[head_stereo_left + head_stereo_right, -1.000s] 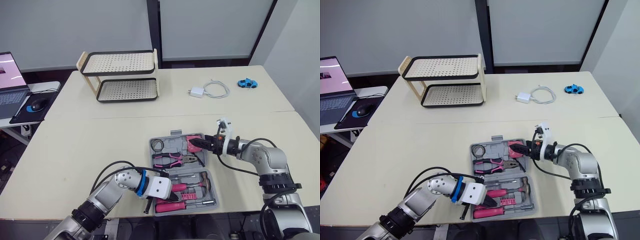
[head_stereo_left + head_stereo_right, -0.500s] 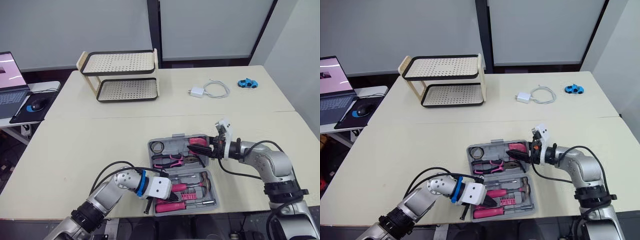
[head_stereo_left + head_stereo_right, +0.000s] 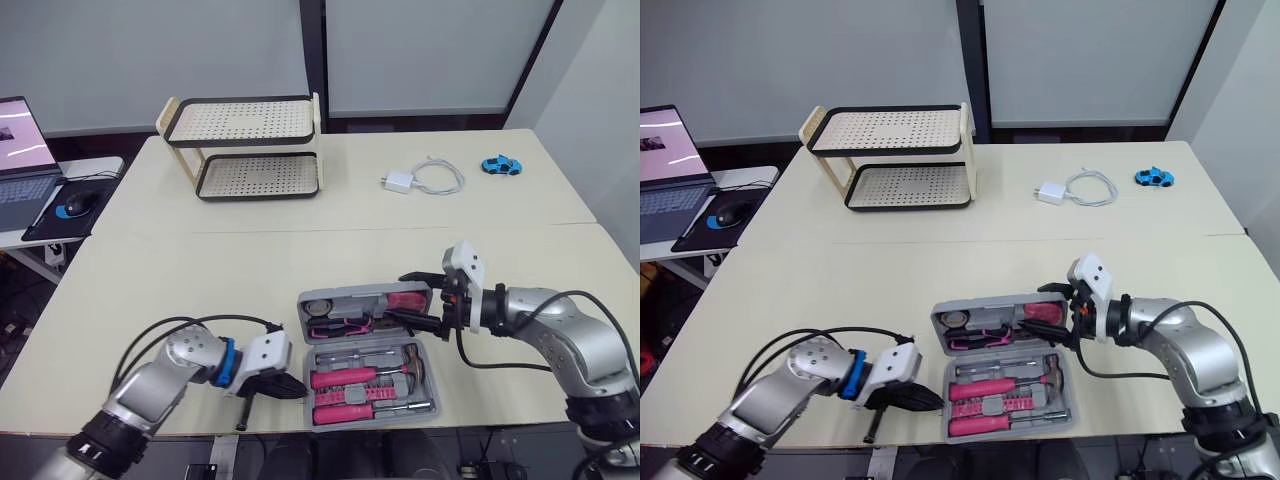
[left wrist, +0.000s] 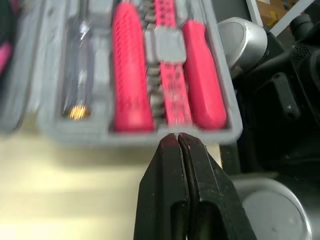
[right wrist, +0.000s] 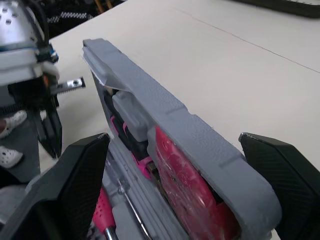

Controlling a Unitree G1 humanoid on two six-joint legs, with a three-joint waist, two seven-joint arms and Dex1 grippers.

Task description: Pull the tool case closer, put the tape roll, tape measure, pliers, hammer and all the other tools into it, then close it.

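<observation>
The tool case [image 3: 370, 372], tools inside, has its lid [image 3: 362, 300] tilted half up. The right gripper [image 3: 414, 301], spread wide, straddles the lid's right end, apparently to swing it shut. The left gripper [image 4: 177, 142], closed on nothing, braces the case's left wall.

Right of the two-tier rack [image 3: 240, 150] lie a white charger [image 3: 397, 181], its coiled cable [image 3: 440, 178] and, farther right, a blue toy car [image 3: 497, 165]; a laptop [image 3: 22, 170] sits left of the rack.
</observation>
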